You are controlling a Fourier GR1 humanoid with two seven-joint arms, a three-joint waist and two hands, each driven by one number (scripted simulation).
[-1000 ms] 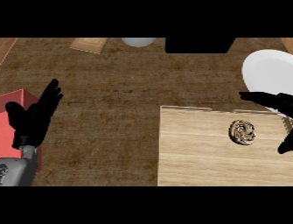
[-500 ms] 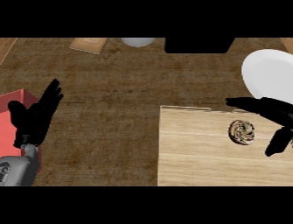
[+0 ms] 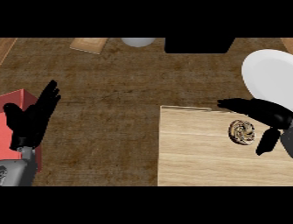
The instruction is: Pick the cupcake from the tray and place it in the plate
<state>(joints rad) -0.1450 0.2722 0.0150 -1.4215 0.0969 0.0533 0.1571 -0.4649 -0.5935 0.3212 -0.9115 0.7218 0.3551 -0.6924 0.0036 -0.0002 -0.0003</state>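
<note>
Cupcake [image 3: 242, 131] on tray [image 3: 200, 153], near its right edge. R hand [image 3: 271, 117] spread wide around it, not touching. Plate [image 3: 279, 82] just beyond tray's far-right corner. L hand [image 3: 31, 118] open, resting at left.

Along my counter's far edge I see a small tan wooden block [image 3: 89, 43], a pale grey round object [image 3: 138, 41] and a black rectangular box [image 3: 199, 45]; a red box [image 3: 0, 118] sits left.

- The right hand [image 3: 266, 117] is spread open around the cupcake [image 3: 242, 131], nothing between them.
- Bare tray [image 3: 200, 153] lies left of the cupcake.
- The plate [image 3: 279, 83] sits just behind, its near edge partly hidden by the hand.
</note>
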